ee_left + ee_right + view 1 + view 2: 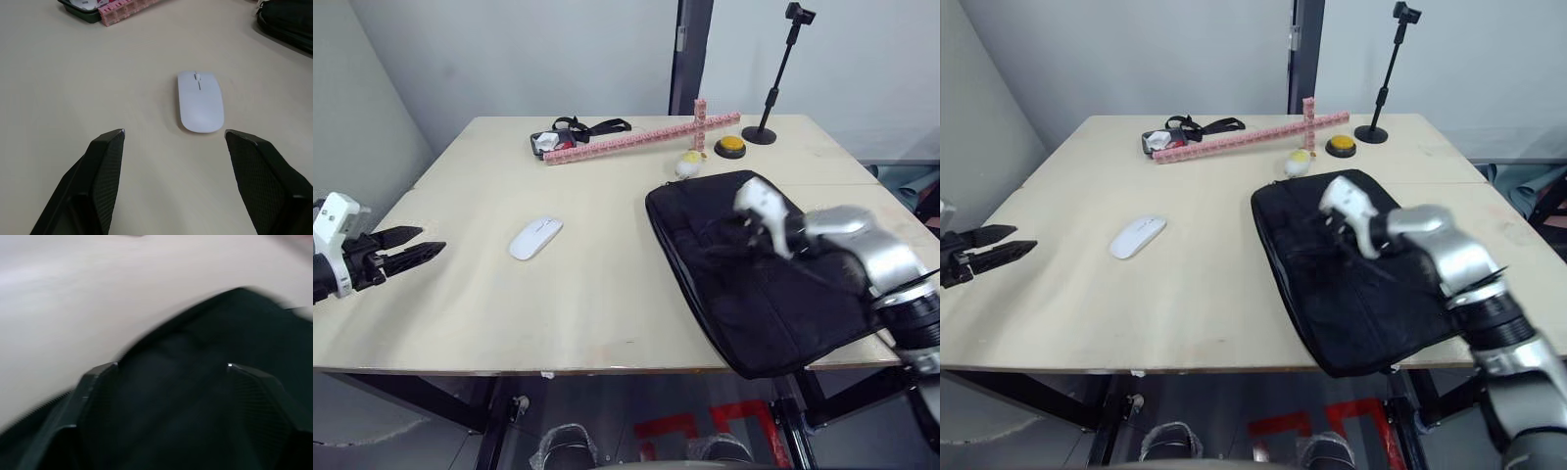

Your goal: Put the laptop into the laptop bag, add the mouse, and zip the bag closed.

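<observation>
1. Left gripper [409, 245] at left edge of frame, low over the table [607, 304], fingers spread wide, holding nothing.
2. Left wrist view: mouse [199, 100] lies flat on the table ahead of the spread fingertips [110, 147], apart from them, not touched.
3. Right gripper [166, 367] over the laptop bag [754, 274], right of centre; fingers apart in the right wrist view, black fabric underneath. Not pinching any of it.
4. Bag lies flat, skewed, its near corner overhanging the table's front edge at lower right.
5. Laptop: none seen on the table. Judged already inside the bag; not confirmable, bag opening and zipper not readable.
6. Mouse left of centre, well apart from the bag, so that step is not done. Zip step judged not done either.
7. Remaining, by judgement: close left fingers on mouse, carry across to bag, drop in, zip shut.
8. Clutter at top of frame: pink block strip [636, 137], yellow button [731, 146], camera stand [773, 88], plush egg [689, 164] just beside the bag's far edge. Not task items.
</observation>
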`<move>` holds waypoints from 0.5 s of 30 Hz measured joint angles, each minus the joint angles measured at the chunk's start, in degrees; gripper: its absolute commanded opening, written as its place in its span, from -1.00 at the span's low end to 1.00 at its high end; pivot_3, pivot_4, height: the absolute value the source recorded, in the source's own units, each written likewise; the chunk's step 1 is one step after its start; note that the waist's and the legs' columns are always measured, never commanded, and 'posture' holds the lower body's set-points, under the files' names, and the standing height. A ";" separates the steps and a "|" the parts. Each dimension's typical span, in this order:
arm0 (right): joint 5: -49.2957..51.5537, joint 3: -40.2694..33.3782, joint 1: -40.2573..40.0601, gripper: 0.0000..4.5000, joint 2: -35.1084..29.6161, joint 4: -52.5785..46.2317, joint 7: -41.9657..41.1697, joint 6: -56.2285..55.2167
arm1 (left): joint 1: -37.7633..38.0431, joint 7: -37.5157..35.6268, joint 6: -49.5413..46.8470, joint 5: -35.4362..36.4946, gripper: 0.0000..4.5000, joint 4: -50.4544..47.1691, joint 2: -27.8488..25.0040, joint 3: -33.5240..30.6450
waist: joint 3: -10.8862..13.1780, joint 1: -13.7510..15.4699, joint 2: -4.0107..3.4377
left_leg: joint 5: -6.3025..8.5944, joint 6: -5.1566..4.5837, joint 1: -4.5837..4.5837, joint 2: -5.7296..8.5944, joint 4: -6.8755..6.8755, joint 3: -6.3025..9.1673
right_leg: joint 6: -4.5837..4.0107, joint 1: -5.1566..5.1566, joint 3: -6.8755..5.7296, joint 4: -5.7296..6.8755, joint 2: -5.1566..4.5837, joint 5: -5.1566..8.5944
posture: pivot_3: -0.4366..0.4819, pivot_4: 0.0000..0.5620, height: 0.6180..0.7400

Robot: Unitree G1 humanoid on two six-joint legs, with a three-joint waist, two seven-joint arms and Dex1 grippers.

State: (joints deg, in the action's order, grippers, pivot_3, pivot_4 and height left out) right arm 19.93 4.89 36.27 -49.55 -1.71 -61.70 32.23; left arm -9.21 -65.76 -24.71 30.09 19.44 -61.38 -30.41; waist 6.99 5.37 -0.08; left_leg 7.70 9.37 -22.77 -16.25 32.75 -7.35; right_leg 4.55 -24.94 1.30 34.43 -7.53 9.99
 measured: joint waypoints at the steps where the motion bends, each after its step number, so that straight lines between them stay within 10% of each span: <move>1: 0.02 -1.55 0.69 0.97 -1.55 1.20 -0.95 -0.98 | -0.27 -0.13 0.53 -0.49 0.53 0.80 -0.47 -0.01 | -0.01 -0.01 0.02 | 0.00 0.00 0.05 0.00 0.00 -0.01 | -0.06 0.02 0.01 0.05 0.00 0.04 | -0.05 -0.47 1.00; 15: -12.72 -3.84 9.28 0.97 -20.01 43.34 -13.97 -24.06 | -14.52 -6.54 5.41 -6.22 0.53 15.92 -9.30 6.17 | -0.04 -0.94 0.09 | -0.20 -0.51 -0.06 0.00 0.34 -0.08 | -0.98 -0.21 0.08 0.77 -0.02 0.56 | -0.05 -0.47 1.00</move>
State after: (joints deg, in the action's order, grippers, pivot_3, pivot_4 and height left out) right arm 7.21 1.06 45.56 -69.56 41.63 -75.66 8.17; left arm -23.73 -72.30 -19.30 23.88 35.36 -70.68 -24.24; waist 6.95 4.43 0.01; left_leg 7.50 8.85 -22.84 -16.25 33.09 -7.43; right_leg 3.56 -25.15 1.39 35.20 -7.55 10.55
